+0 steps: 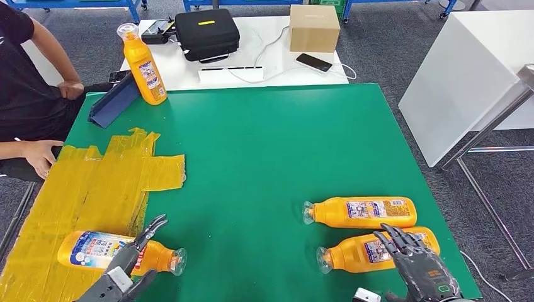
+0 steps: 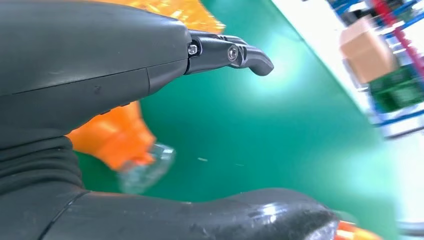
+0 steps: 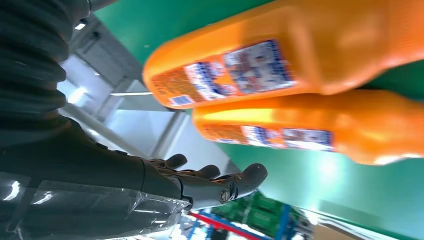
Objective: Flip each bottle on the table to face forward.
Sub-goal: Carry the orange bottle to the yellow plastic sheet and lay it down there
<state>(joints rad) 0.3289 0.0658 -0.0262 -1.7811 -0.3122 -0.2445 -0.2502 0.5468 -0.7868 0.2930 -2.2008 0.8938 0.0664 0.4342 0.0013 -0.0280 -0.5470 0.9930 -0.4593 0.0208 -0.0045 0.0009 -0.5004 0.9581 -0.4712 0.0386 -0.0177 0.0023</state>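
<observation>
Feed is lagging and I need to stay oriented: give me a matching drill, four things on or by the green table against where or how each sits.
Things:
1. upright orange bottle
2. bottle by the left hand
3. cardboard box
4. blue angled panel

Places:
A. white table beyond the green one
B. lying on yellow tape
C. standing at the far left corner
D. beside the standing bottle, near the person

Pairs: 1-C, 2-B, 3-A, 4-D

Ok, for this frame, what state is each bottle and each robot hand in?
Orange bottle on the yellow tape: lying flat, big blue label up.
Upper orange bottle on the green mat: lying flat, small label up.
Lower orange bottle nearest the robot: lying flat, small label up.
Orange bottle at the far corner: standing upright.
Left hand: open, over its bottle.
Right hand: open, fingers spread over the lower bottle.
</observation>
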